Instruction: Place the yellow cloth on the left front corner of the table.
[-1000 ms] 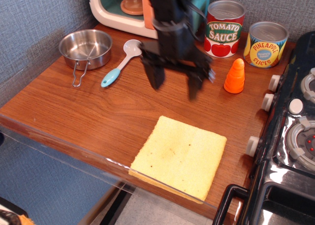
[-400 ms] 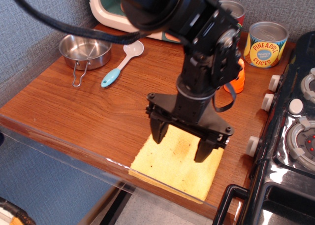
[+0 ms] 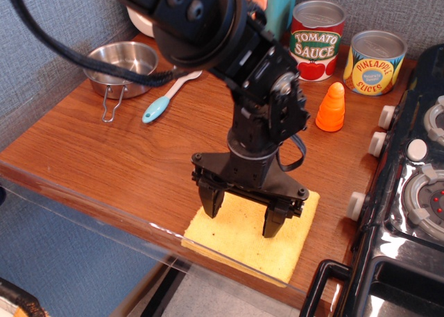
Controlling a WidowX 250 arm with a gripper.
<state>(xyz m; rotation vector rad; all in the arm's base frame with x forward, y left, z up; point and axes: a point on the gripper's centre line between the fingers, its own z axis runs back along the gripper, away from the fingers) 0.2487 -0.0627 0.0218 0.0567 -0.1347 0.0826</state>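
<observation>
The yellow cloth [image 3: 236, 244] lies flat on the reddish-brown table [image 3: 125, 157] at its front edge, right of centre, next to the black toy stove. My gripper [image 3: 243, 215] is open, pointing down right over the cloth, one finger near the cloth's left edge and the other over its right half. The fingertips [image 3: 211, 204] are at or just above the cloth; I cannot tell if they touch. The arm hides the cloth's back part.
A steel pot [image 3: 121, 66] and a blue-handled spoon [image 3: 166, 95] lie at the back left. A tomato sauce can [image 3: 316, 38], a pineapple can [image 3: 374, 60] and an orange cone [image 3: 331, 107] stand at the back right. The black stove [image 3: 409, 199] borders the right side. A clear plastic strip [image 3: 97, 220] runs along the front edge.
My gripper has come forward from the table's back and down over the yellow cloth, staying open. In the last moment it lowered a little further and shifted slightly left. The cloth has not moved.
</observation>
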